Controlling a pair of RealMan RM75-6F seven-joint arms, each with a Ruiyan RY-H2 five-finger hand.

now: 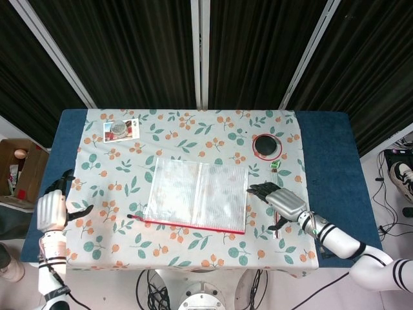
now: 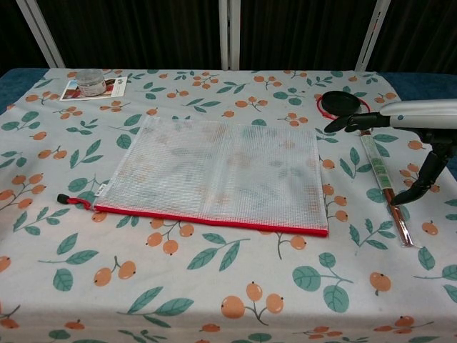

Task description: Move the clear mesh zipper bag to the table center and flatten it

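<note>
Tabletop: mesh bag (image 1: 197,195) beside robot hand (image 1: 279,201)

- A floral tablecloth (image 1: 193,132) with orange berries and green leaves covers a blue table (image 1: 326,155).
- A small clear jar (image 1: 117,129) sits on a card (image 1: 131,128) at the far left corner.
- A black round lid (image 1: 266,145) lies inside a red ring (image 1: 266,137).
- A long pen-like stick (image 2: 385,191) lies near the right edge.
- A cardboard box (image 1: 19,169) stands on the floor.
</note>
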